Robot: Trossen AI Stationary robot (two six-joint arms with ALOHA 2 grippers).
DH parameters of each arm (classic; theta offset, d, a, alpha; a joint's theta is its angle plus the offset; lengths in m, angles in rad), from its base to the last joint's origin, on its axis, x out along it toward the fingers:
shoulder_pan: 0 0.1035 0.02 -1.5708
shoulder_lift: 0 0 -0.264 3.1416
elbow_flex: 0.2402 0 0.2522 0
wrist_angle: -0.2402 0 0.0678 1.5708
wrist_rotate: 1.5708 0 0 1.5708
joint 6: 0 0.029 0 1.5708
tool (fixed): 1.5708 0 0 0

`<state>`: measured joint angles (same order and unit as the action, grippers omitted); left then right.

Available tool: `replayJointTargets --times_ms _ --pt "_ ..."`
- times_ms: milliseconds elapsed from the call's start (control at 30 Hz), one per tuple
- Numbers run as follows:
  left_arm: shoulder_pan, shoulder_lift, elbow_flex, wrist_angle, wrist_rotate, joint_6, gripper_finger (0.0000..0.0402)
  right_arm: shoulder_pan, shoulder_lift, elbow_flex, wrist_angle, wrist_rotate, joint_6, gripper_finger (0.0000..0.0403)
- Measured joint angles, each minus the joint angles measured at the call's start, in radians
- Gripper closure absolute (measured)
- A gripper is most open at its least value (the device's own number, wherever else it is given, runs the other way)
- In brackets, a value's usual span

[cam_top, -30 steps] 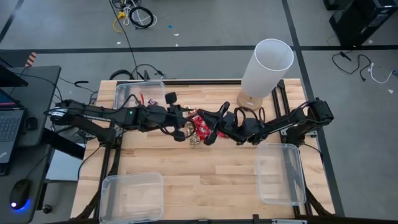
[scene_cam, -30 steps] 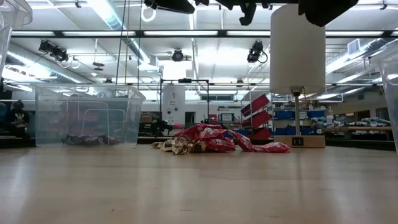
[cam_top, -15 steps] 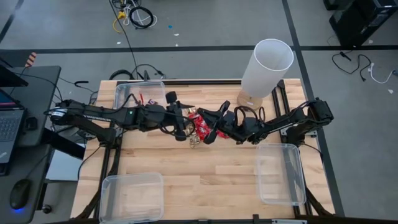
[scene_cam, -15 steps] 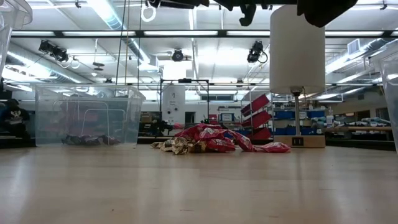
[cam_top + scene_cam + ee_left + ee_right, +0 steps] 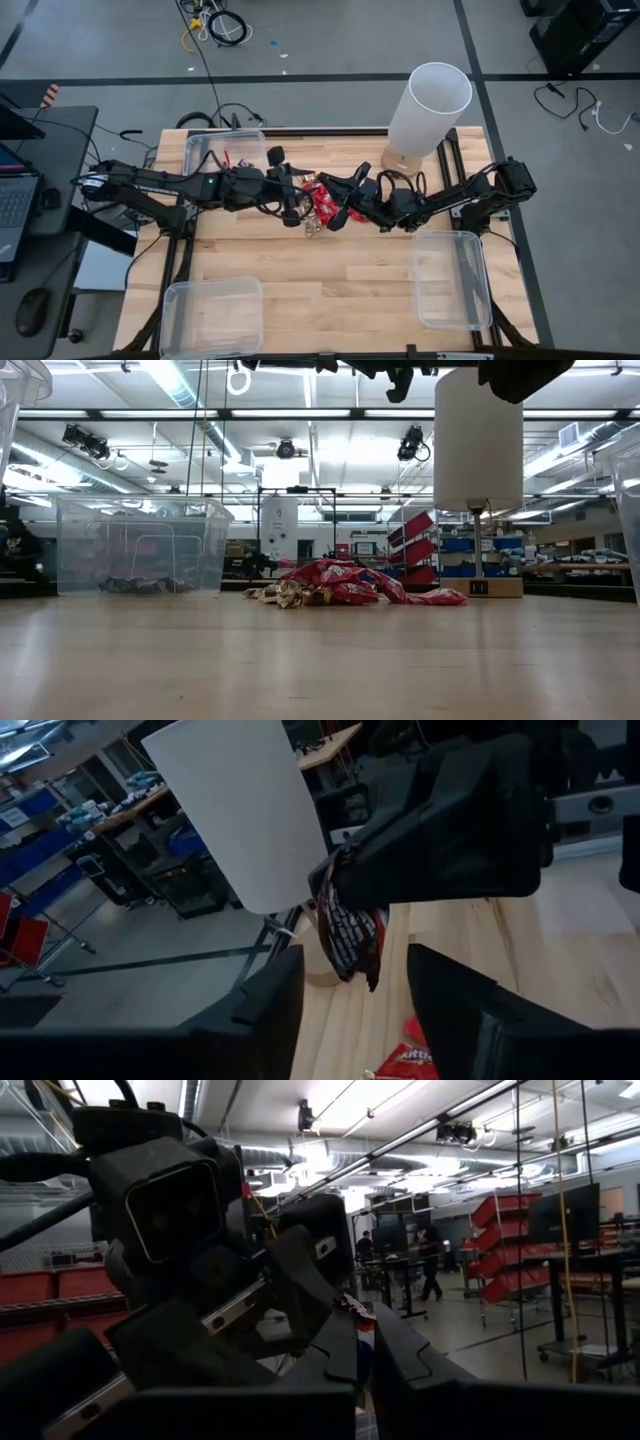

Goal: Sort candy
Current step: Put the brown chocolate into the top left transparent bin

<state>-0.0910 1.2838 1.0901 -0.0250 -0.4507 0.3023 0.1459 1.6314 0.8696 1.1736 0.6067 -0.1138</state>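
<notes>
Both arms meet over the back-centre of the table (image 5: 340, 280), above the candy pile (image 5: 320, 205).

Right gripper (image 5: 345, 915): raised off the table, fingers pinched together on a dark purple-brown mini bar (image 5: 350, 935) that dangles below them. The same wrapper (image 5: 358, 1342) shows edge-on between its own fingers in the right wrist view.

Left gripper (image 5: 350, 1010): directly facing the right one, fingers about half open, nothing between them.

Pile (image 5: 340, 585) lies on the wood just beside the tall white cylinder (image 5: 478, 440), mostly shiny red packets (image 5: 345, 575), with gold-foil pieces (image 5: 285, 595) at one edge.

Clear bin (image 5: 140, 545) at the back-left corner holds a few sweets (image 5: 140, 585) on its floor. Two more clear bins (image 5: 210, 315) (image 5: 450, 280) sit at the front.
</notes>
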Motion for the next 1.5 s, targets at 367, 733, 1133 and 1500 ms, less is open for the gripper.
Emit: replayJointTargets --times_ms 367,733,1133,1500 --pt "0.000 0.000 0.000 -0.001 0.000 0.000 0.0283 0.000 0.000 0.000 0.000 0.003 -0.002 0.0398" --pt "0.000 0.000 0.000 -0.003 -0.001 -0.003 0.0395 0.000 0.000 0.001 0.000 0.004 -0.021 0.0391" --pt "-0.001 -0.001 0.000 -0.031 -0.010 -0.028 0.0400 0.007 0.000 0.001 -0.003 0.052 -0.039 0.0330" --pt "-0.001 -0.001 0.000 -0.034 -0.003 -0.042 0.0401 0.014 0.000 0.001 -0.002 0.055 -0.057 0.0321"
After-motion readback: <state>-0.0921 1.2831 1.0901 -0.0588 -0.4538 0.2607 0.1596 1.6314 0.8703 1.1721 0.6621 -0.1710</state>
